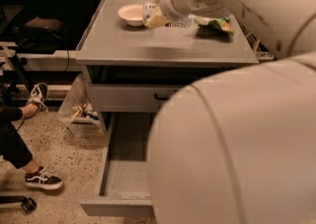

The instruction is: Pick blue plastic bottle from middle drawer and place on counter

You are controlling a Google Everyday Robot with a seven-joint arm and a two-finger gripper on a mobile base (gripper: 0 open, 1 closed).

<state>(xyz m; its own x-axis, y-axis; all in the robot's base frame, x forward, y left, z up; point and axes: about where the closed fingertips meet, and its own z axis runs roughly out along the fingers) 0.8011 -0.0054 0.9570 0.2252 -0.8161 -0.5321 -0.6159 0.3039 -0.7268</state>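
End effector (153,18) is over the bench (123,45) w/ the bottle (147,10) clamped in it, right beside the bowl (131,15). Green bag (215,23) further right, drawer (123,173) open below.

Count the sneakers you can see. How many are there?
2. The upper sneaker is at the left edge; the lower sneaker is on the floor below it. The gripper is over the counter beside the white bowl. The arm may hide more.

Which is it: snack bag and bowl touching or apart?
Apart: camera view shows bowl and snack bag well separated on the counter, claw above the gap.
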